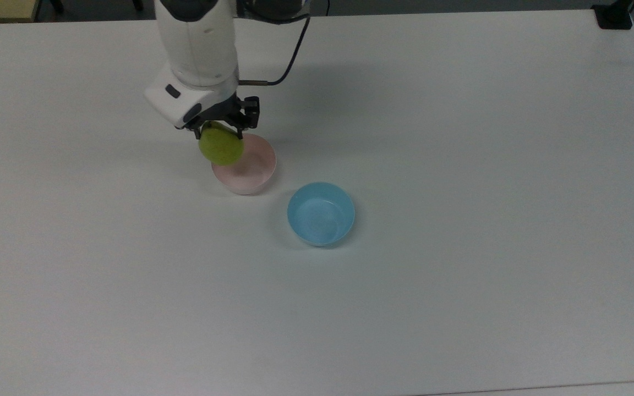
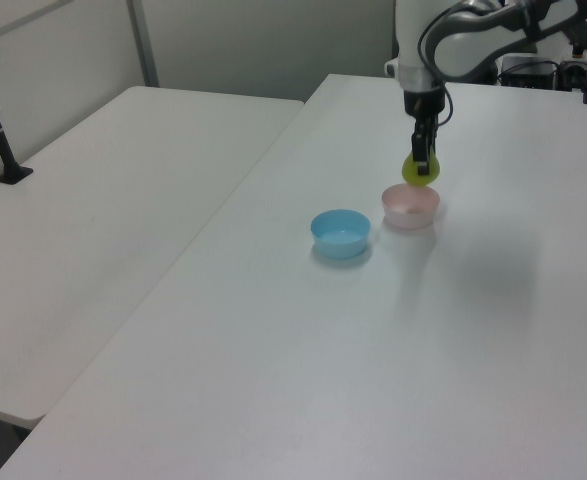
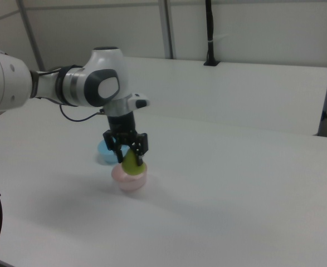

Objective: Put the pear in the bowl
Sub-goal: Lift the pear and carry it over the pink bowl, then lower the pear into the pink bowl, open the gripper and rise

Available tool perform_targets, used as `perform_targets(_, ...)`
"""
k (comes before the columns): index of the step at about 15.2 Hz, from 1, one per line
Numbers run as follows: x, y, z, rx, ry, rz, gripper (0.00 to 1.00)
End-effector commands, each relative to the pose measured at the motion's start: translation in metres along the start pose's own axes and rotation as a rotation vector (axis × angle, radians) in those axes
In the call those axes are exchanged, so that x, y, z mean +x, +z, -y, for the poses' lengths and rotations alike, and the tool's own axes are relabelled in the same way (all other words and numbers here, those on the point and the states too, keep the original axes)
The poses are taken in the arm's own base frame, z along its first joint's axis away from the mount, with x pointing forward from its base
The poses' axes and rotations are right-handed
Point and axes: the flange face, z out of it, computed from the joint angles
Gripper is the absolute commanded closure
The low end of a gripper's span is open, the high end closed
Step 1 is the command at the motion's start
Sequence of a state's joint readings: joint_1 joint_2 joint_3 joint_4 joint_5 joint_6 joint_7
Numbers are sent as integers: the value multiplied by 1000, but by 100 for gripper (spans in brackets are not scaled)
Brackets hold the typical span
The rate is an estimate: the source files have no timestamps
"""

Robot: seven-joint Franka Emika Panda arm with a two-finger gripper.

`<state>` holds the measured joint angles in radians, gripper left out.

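End effector grips the yellow-green pear by its narrow end, long axis apparently vertical, above the pink bowl, near its 10 o'clock rim in the top view.

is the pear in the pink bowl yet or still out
Out. The pear hangs in the claw just above the pink bowl, the fingers shut on it; in the top view it overlaps the bowl's rim.

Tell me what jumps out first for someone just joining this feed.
The yellow-green pear stands out, held in the gripper in the air over the pink bowl, above its rim at the top view's left. Beside it, toward the top view's lower right, a light blue bowl sits on the white table.
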<state>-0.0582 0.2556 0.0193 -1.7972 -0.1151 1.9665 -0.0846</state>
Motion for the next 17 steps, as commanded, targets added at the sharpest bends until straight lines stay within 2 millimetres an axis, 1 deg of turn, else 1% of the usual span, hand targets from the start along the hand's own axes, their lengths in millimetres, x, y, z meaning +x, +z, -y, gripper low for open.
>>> perform_targets(1, 4, 12, 16, -14, 37, -34, 61)
perform_targets(3, 11, 26, 20, -13, 46, -44, 59)
perform_targets(4, 16, 35, 31, -13, 32, -55, 55)
perform_targets(5, 18, 39, 35, -11, 26, -56, 50)
perform_targets(6, 19, 41, 35, -12, 25, -53, 40)
perform_targets(7, 18, 40, 35, -11, 26, -53, 24)
perform_targets(8, 18, 40, 35, -11, 24, -48, 4)
perform_targets(9, 17, 35, 35, -13, 24, -51, 0)
perform_targets(11, 12, 17, 35, -15, 26, -61, 0)
perform_targets(12, 8, 4, 34, -15, 28, -53, 0)
perform_targets(14, 0, -34, 32, -12, 41, -69, 0)
perform_targets(16, -13, -77, 30, -9, 50, -95, 0)
perform_targets(17, -20, -95, 35, -4, 48, -98, 0)
